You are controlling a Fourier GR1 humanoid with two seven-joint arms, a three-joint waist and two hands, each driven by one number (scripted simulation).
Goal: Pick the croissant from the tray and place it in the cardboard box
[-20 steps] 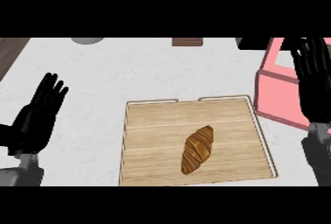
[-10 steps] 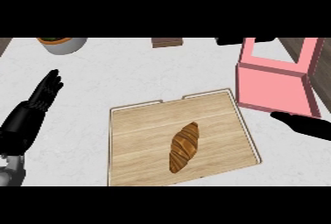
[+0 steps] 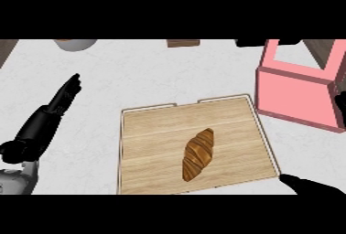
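the left hand (image 3: 51, 116) shows edge-on at the view's left, fingers straight and pointing up and away, resting over the white counter (image 3: 148, 73). to its right lies the wooden tray (image 3: 155, 137), with the croissant (image 3: 198, 154) lying lengthwise near the tray's middle, apart from the hand. the right hand (image 3: 312, 186) shows only as a dark shape at the lower right corner, just beside the tray's near right corner. beyond it stands the pink cardboard box (image 3: 297, 93), just right of the tray.

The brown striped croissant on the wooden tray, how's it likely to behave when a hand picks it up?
The brown striped croissant lies flat and alone on the light wooden tray, so it probably won't roll. Its long, tapered shape suggests a grasp across the middle would suit best. Its layered crust looks flaky, so it may crush or shed if squeezed, and it's likely light for its size.
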